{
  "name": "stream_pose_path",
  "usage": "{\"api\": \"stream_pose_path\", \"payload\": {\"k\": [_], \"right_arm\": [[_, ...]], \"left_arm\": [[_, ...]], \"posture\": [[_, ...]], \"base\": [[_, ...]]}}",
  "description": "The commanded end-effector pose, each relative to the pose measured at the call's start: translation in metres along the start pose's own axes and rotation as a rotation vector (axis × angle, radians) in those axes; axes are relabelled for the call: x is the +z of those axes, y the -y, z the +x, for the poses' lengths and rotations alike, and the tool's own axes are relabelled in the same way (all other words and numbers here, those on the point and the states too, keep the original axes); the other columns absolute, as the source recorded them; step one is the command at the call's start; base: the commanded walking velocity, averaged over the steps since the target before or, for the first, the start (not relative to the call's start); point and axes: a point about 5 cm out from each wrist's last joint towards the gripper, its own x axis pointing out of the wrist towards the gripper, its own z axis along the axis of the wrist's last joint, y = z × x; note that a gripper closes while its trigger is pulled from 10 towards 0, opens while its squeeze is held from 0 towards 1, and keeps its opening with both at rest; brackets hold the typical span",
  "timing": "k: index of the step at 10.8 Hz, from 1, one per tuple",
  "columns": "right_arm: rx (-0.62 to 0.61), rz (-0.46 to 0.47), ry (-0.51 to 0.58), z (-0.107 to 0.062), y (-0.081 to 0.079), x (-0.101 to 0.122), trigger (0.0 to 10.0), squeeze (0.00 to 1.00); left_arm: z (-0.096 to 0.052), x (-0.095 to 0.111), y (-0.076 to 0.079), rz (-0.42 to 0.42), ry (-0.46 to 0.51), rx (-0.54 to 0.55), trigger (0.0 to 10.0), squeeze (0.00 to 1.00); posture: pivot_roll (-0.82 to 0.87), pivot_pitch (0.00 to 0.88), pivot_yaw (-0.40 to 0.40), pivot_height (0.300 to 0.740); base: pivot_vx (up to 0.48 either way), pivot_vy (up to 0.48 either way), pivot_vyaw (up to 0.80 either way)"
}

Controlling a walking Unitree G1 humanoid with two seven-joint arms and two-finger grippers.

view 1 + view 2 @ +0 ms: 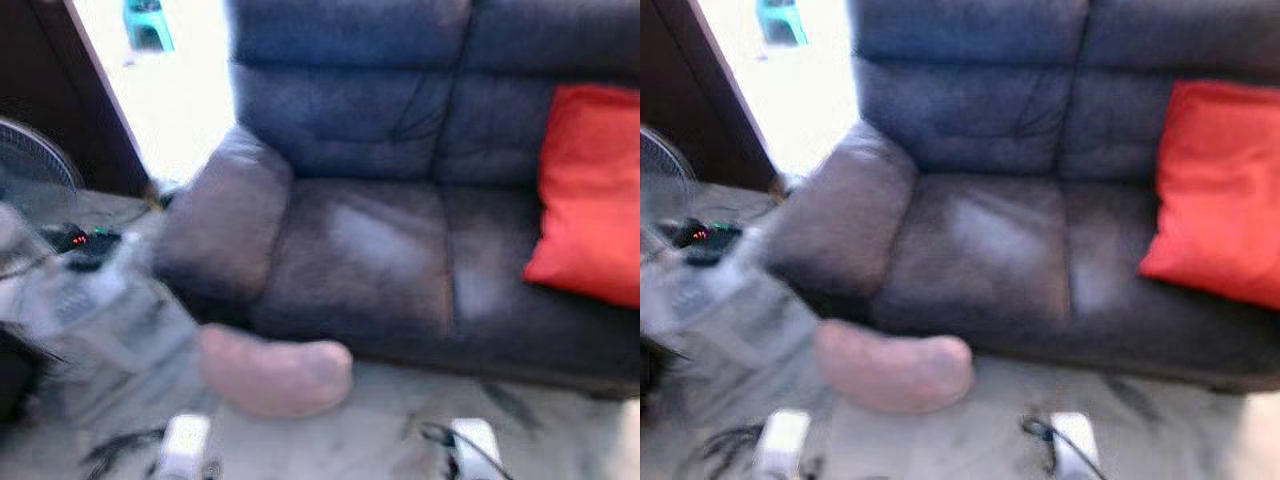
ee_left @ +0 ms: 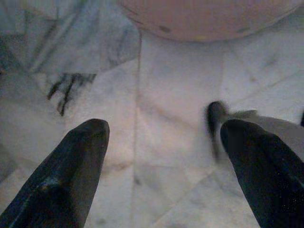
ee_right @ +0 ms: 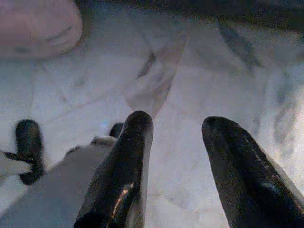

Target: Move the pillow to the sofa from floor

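Pillow (image 1: pixel 272 375) on the floor (image 2: pixel 166 142), right by the sofa (image 1: pixel 400 250).
Left gripper (image 2: pixel 164 175) and right gripper (image 3: pixel 178 166) both spread wide, empty, above the floor.

Pink pillow (image 1: pixel 272 375) on marble floor (image 1: pixel 380 440), touching dark sofa (image 1: pixel 400 250) front, apparently; red cushion (image 1: pixel 590 195) on seat.

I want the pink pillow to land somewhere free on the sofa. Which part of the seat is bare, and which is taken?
The left seat cushion, between the padded armrest and the middle seam, is bare. The right seat is crowded: the red cushion leans there against the backrest. The pink pillow lies on the marble floor before the sofa.
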Motion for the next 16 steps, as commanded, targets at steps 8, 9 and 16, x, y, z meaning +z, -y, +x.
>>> {"api": "stream_pose_path", "payload": {"k": [8, 9, 16], "right_arm": [[0.011, 0.005, -0.007, 0.0000, -0.0005, -0.0006, 10.0, 0.00], [0.011, 0.005, -0.006, 0.0001, -0.0013, -0.0002, 10.0, 0.00], [0.012, 0.006, 0.001, 0.0003, -0.0023, 0.0016, 10.0, 0.00]], "left_arm": [[-0.0014, -0.0082, -0.0045, 0.014, -0.036, 0.011, 10.0, 0.00], [-0.0012, -0.0073, -0.0037, 0.014, -0.034, 0.009, 10.0, 0.00], [-0.0014, -0.0069, -0.0029, 0.015, -0.022, -0.015, 10.0, 0.00]], "posture": [[0.03, 0.090, -0.002, 0.740], [0.03, 0.091, -0.003, 0.740], [0.03, 0.097, -0.003, 0.740]], "base": [[0.000, 0.373, 0.00], [0.000, 0.368, 0.00], [0.000, 0.000, 0.00]]}}
